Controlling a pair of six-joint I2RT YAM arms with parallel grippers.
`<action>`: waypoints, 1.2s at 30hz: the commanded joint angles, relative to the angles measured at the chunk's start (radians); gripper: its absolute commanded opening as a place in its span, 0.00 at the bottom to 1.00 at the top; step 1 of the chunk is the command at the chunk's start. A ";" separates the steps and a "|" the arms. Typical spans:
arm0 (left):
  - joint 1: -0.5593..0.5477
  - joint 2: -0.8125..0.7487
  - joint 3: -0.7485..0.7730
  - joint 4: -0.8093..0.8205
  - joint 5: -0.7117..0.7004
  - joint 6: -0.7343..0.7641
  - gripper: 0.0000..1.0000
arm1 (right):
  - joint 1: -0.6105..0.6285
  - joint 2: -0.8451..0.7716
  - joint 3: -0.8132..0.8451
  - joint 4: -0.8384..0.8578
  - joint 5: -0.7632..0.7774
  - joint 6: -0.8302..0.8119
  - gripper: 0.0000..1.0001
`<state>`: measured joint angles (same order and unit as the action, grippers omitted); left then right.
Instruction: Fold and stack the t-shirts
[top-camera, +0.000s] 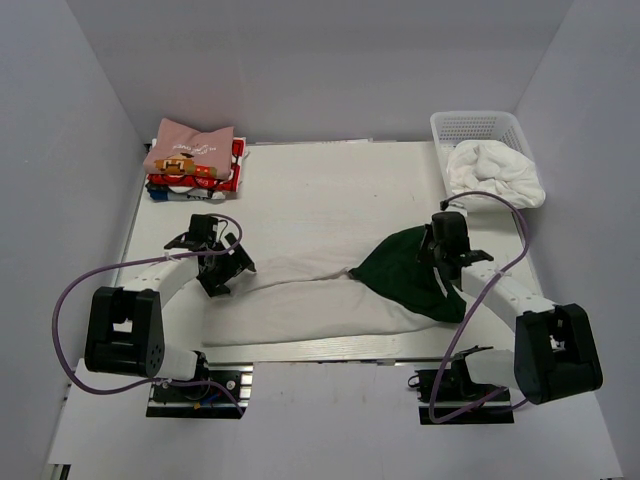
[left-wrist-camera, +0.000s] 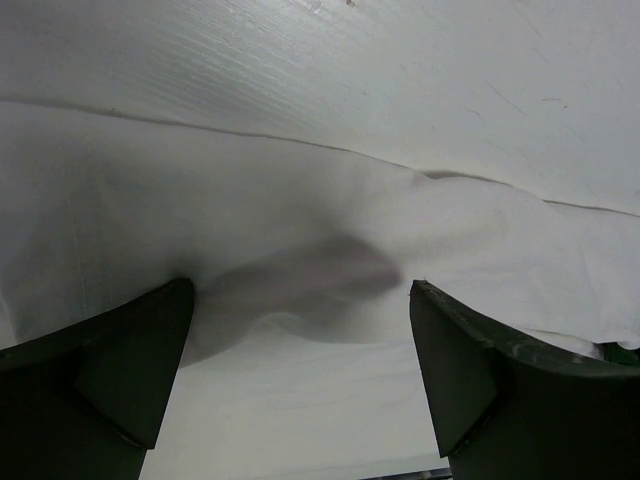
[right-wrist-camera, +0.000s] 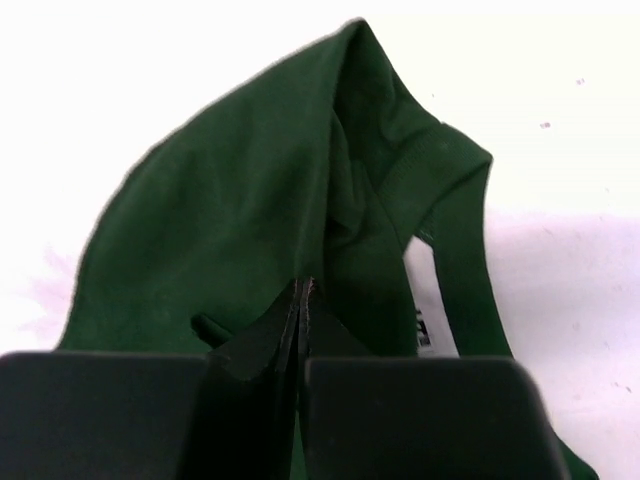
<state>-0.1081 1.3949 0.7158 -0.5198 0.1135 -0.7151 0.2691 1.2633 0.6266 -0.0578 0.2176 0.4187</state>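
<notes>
The off-white shirt (top-camera: 300, 295) lies spread fairly flat along the near part of the table, with its dark green sleeve (top-camera: 405, 268) at the right end. My right gripper (top-camera: 437, 258) is shut over the green sleeve (right-wrist-camera: 250, 230); its jaws meet with nothing between them. My left gripper (top-camera: 213, 268) is open over the shirt's left end, its fingers (left-wrist-camera: 130, 360) wide apart on the white cloth (left-wrist-camera: 300, 250). A stack of small folded shirts, pink on top (top-camera: 188, 148), red and white below, sits at the far left.
A white basket (top-camera: 480, 130) at the far right holds a bunched white cloth (top-camera: 495, 172). The table's near edge is a bare strip of the pale table top. White walls enclose the table on the left, back and right.
</notes>
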 joint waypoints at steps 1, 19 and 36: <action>0.001 -0.008 -0.021 -0.052 -0.066 0.017 1.00 | -0.007 -0.044 0.019 -0.062 0.014 -0.003 0.00; 0.001 -0.019 -0.030 -0.043 -0.066 0.017 1.00 | -0.002 0.120 0.067 0.010 -0.075 -0.098 0.40; 0.001 -0.039 -0.039 -0.043 -0.066 0.017 1.00 | -0.007 -0.074 0.249 -0.755 -0.124 0.132 0.00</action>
<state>-0.1081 1.3762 0.7033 -0.5228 0.0910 -0.7147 0.2684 1.2118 0.8398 -0.5682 0.1463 0.4999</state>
